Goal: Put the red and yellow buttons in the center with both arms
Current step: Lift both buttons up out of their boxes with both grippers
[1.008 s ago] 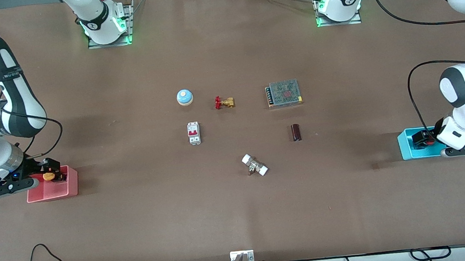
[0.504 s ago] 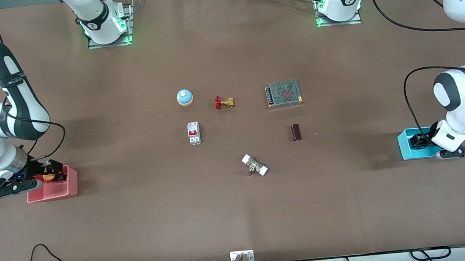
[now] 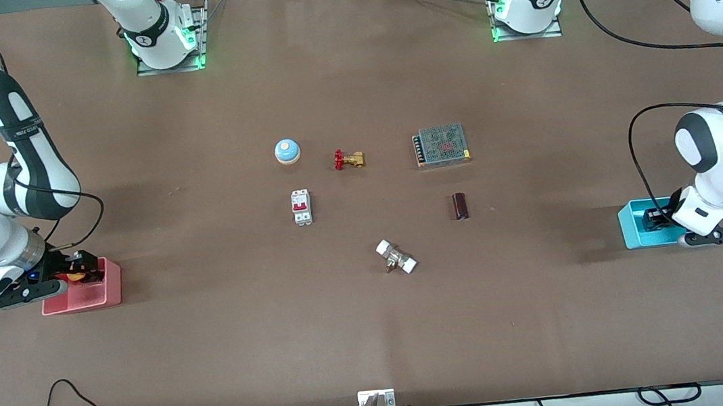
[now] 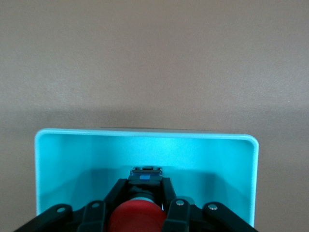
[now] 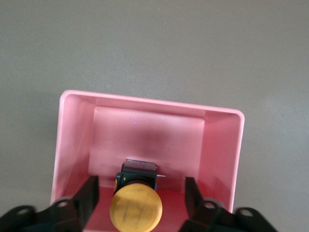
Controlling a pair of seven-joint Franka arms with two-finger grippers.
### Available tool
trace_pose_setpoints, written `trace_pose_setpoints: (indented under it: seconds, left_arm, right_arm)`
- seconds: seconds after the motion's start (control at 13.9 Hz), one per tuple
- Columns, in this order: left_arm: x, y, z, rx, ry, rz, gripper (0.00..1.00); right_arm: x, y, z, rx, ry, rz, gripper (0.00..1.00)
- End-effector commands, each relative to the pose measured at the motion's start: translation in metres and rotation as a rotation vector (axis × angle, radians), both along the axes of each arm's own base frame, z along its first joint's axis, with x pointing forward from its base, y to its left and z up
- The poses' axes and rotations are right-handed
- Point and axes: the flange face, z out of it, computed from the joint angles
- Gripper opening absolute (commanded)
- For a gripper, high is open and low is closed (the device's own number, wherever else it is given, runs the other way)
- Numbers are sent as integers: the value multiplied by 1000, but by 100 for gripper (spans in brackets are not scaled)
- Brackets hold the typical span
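Observation:
The orange-yellow button (image 3: 75, 275) sits in the pink bin (image 3: 90, 298) at the right arm's end of the table. My right gripper (image 3: 80, 270) is down in that bin, open, one finger on each side of the button (image 5: 136, 209) without touching it. The red button (image 4: 135, 220) is in the cyan bin (image 3: 633, 230) at the left arm's end. My left gripper (image 3: 656, 217) is lowered into that bin and its fingers (image 4: 166, 193) are shut on the button's black body. The arm hides the red button in the front view. The brown table center (image 3: 363, 216) holds several things.
Around the center stand a blue bell (image 3: 287, 151), a brass valve with a red handle (image 3: 348, 159), a white circuit breaker (image 3: 301, 207), a metal power supply (image 3: 441, 145), a dark cylinder (image 3: 460, 206) and a white-capped fitting (image 3: 396, 257).
Both grippers have sunk lower into their bins. The left gripper now covers the red button, which showed in the front view a second ago.

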Motion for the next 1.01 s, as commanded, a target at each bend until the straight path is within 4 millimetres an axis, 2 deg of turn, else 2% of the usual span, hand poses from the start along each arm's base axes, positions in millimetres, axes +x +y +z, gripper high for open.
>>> trace_pose_setpoints:
  seconds: [0.0, 0.14, 0.22, 0.36, 0.43, 0.58, 0.72, 0.79, 0.94]
  left_arm:
    - [8, -6, 67, 5, 21, -22, 30]
    - [17, -14, 106, -4, 76, -30, 30]
    - [18, -30, 124, -11, 109, -47, 30]
    - [13, -82, 148, -25, 160, -88, 30]
    - [10, -111, 150, -22, 190, -97, 30]
    - [-5, -165, 127, -18, 257, -98, 30]
    - [-19, -228, 105, 9, 280, -36, 30]
    - [-28, -253, 91, 18, 271, -22, 29]
    - [-44, -266, 60, 15, 240, -10, 29]
  right_arm:
    - [-3, -2, -3, -2, -3, 43, 57]
    - [-4, -3, -6, -2, 3, 61, 42]
    - [-4, -2, -6, -4, 3, 69, 35]
    - [-3, -2, -5, -6, 4, 82, 29]
    - [-3, -2, -4, -6, 3, 84, 28]
    - [-2, -2, 3, -10, -2, 94, 27]
    - [-4, -9, 27, -22, 1, 161, 27]
    - [-6, -16, 47, -26, 21, 193, 27]
    - [-11, -17, 92, -23, 56, 234, 27]
